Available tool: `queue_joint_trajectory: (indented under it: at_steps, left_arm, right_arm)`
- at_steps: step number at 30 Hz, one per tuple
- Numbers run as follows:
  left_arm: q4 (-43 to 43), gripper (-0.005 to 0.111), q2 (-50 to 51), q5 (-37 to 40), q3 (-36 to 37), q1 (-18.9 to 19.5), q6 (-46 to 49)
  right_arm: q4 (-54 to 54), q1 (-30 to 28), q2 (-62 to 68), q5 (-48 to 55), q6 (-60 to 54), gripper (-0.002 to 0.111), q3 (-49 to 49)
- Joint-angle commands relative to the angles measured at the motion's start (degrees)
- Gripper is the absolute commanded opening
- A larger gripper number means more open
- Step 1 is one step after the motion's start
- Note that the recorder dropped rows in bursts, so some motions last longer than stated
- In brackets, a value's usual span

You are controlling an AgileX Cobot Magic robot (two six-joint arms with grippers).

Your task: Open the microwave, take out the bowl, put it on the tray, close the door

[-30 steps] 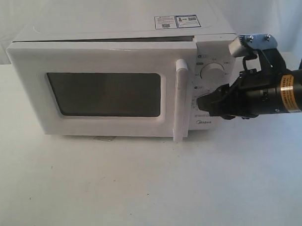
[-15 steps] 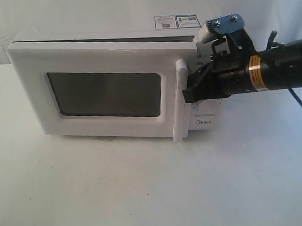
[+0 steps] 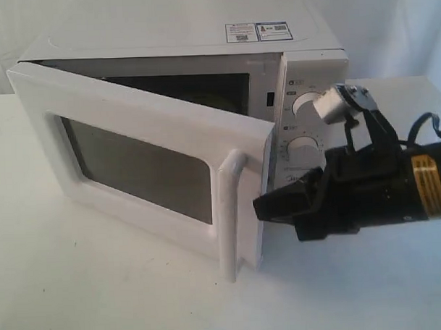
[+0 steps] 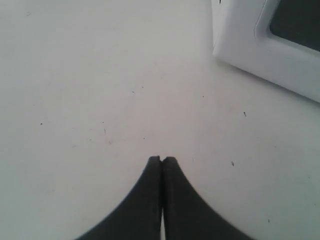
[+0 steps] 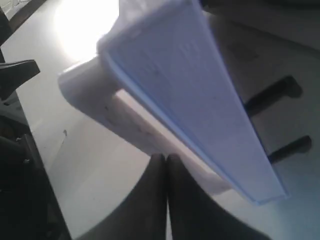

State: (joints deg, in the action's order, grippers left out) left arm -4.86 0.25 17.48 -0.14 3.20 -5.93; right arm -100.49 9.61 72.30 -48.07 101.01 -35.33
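**Microwave door half open, bowl yet to show**

A white boxy Midea countertop microwave (image 3: 202,42) sits on a white table (image 3: 138,298). Its white, dark-windowed door (image 3: 153,116) stands at a partial angle, hinged on the exterior view's left. The black right gripper (image 3: 264,205) has its fingers pressed together with nothing between them. Its tip is just beside the door's free edge, behind the vertical white bar handle (image 3: 229,215). The left gripper (image 4: 161,160), likewise closed and empty, hangs over bare table. The opening step looks unfinished: the door probably needs pushing wider before a reach inside. The bowl cannot be made out in the dark cavity.
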Motion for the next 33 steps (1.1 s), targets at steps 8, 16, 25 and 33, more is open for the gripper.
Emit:
queue_joint_trajectory:
  at_steps: [8,16,25,33]
  left_arm:
    - [-0.27,0.0,-0.25,0.06,0.14,0.06,-0.31]
    - [-0.27,0.0,-0.25,0.06,0.14,0.06,-0.31]
    - [-0.27,0.0,-0.25,0.06,0.14,0.06,-0.31]
    - [-0.27,0.0,-0.25,0.06,0.14,0.06,-0.31]
  right_arm:
    - [0.54,0.05,-8.12,8.34,2.23,0.0,4.78]
    - [0.54,0.05,-7.63,23.1,2.47,0.0,4.39]
    - [0.54,0.05,-7.63,14.98,1.2,0.0,0.69]
    - [0.54,0.42,-7.63,5.53,1.19,0.0,-2.6]
